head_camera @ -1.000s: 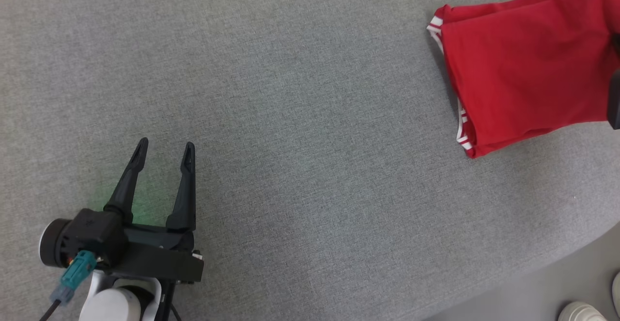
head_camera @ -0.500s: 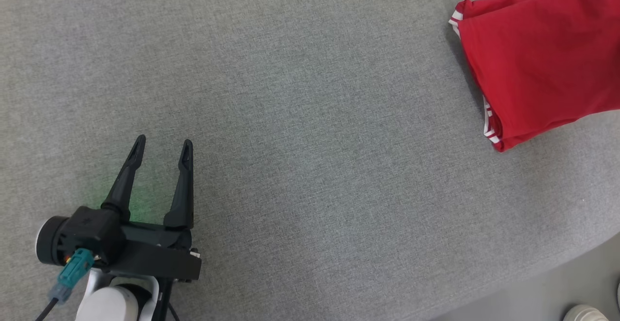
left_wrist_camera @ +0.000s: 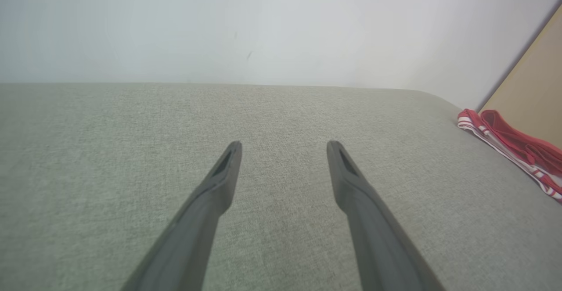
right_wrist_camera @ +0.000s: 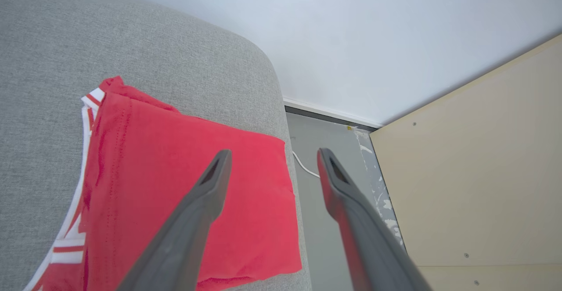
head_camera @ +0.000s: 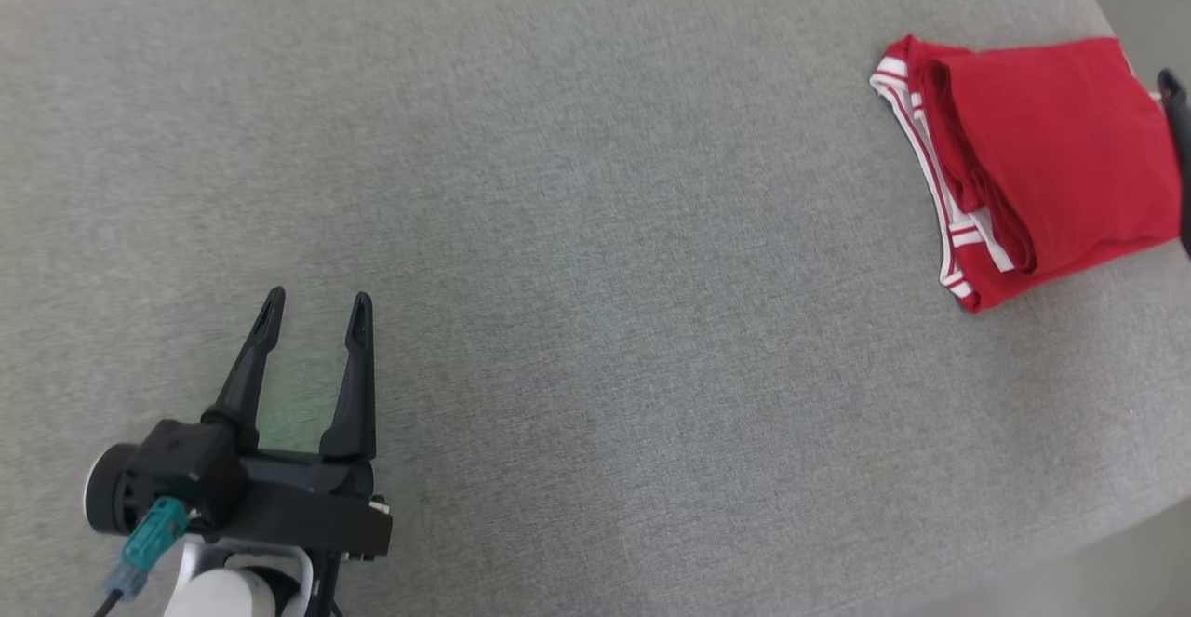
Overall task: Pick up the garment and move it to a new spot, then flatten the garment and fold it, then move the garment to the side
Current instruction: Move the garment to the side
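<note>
The folded red garment (head_camera: 1051,161) with white-striped trim lay at the far right corner of the grey fabric-covered table (head_camera: 595,273). The right gripper (right_wrist_camera: 274,152) hung over the garment's outer edge, fingers spread and empty. The left gripper (head_camera: 317,299) was well apart from the garment, fingers likewise spread, holding nothing.

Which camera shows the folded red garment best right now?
Head view: nearly the whole garment lies folded at the right of the grey surface. Right wrist view shows it close but cropped; left wrist view catches its striped edge, side-on.
</note>
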`<state>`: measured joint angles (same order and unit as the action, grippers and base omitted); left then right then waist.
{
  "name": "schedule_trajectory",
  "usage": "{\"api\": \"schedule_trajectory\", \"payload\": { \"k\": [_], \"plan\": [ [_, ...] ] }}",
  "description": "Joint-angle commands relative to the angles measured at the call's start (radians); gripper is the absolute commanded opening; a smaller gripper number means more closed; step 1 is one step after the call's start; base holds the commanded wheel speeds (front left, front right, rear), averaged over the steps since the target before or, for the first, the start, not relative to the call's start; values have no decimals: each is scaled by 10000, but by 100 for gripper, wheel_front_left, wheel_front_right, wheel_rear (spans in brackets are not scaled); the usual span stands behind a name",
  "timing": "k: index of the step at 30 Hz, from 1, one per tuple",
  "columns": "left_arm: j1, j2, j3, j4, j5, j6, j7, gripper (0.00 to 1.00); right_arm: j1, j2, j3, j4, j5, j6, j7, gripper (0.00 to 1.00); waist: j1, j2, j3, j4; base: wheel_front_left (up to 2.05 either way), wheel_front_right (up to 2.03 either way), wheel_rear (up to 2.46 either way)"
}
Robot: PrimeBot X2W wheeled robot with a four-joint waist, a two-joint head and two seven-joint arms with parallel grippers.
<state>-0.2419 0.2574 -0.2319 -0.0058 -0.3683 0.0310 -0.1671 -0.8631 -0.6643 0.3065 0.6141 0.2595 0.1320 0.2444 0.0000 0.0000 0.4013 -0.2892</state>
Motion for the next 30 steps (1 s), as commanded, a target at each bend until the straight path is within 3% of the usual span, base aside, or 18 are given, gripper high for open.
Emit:
{"api": "schedule_trajectory", "payload": {
  "k": [1,12,17,30],
  "plan": [
    [205,-39,24,69,-75,51,-92,100,244,84,54,-30,101,-22,-115,100,0,0,-405,296,0,0,0],
    [1215,-176,217,776,-299,305,-539,100,1881,803,-270,-472,645,-22,-1568,100,0,0,-2284,1197,0,0,0],
    [1601,-26,464,1079,-365,461,-606,100,2995,1442,-776,-917,900,-21,-2384,100,0,0,-3280,1681,0,0,0],
    [2404,175,851,1220,-789,737,-460,100,5903,3048,-1776,-2772,924,-21,-2537,100,0,0,-4718,2478,0,0,0]
  ]
}}
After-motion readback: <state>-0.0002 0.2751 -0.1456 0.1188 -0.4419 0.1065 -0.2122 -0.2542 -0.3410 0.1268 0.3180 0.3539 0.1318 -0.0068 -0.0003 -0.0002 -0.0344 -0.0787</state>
